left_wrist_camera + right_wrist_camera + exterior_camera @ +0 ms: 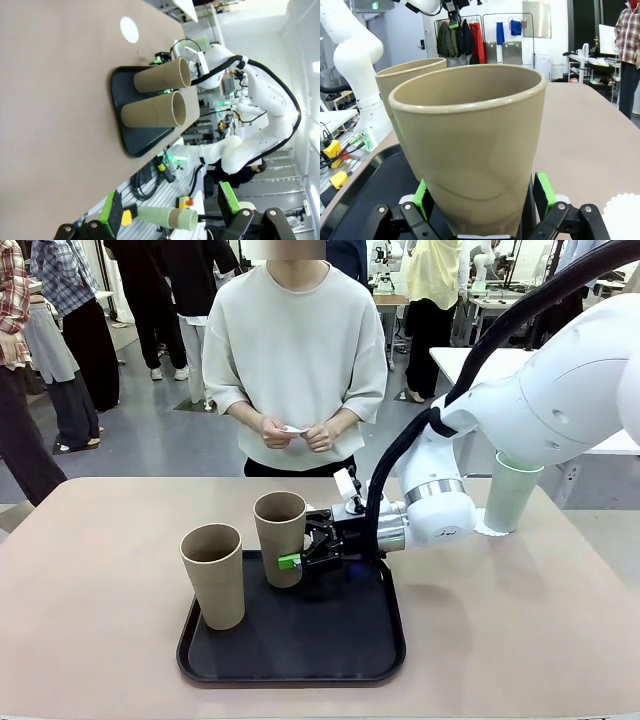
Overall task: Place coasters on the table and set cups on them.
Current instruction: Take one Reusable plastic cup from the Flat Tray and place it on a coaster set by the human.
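The right gripper (482, 196) brackets the base of a brown cup (280, 535) at the far edge of the black tray (300, 650); whether it squeezes cannot be told. A second cup (212, 575) stands at the tray's left edge. The left gripper (169, 194) hangs agape. A mint cup (512, 495) tops a coaster (487, 531) near the far right corner of the beige table (90, 580). A person (295, 350) stands opposite, and bystanders (60, 330) crowd the room behind.

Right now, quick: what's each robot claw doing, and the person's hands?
Left gripper: open, empty.
Right gripper: astride the darker cup on the tray; grip cannot be told.
Person's hands: holding something small and white.
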Action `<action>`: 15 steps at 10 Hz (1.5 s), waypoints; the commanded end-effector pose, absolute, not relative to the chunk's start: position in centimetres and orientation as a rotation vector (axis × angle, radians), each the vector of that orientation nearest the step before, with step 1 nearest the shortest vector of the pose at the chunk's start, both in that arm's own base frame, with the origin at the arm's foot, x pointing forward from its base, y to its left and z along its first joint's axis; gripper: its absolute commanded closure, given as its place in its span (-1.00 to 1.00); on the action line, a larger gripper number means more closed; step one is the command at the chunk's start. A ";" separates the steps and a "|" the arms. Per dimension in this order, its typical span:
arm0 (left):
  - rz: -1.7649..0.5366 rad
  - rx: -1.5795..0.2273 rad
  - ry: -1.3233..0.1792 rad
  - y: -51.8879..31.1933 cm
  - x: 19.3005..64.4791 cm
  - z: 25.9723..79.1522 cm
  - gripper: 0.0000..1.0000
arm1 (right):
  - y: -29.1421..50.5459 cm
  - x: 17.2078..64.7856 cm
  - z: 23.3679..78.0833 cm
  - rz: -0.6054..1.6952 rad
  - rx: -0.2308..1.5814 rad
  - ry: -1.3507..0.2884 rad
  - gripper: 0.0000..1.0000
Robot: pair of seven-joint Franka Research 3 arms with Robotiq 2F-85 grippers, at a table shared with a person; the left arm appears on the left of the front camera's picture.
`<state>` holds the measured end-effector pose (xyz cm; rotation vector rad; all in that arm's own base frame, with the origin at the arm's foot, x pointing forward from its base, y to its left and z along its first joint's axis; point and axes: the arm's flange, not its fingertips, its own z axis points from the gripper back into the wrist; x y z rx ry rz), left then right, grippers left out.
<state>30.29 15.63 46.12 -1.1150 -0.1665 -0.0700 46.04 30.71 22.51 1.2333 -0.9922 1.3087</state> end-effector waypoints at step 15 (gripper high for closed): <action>-0.081 -1.131 -0.182 15.7 30.3 46.2 -1.00 | 29.2 40.4 40.3 1.365 1.242 -0.973 0.52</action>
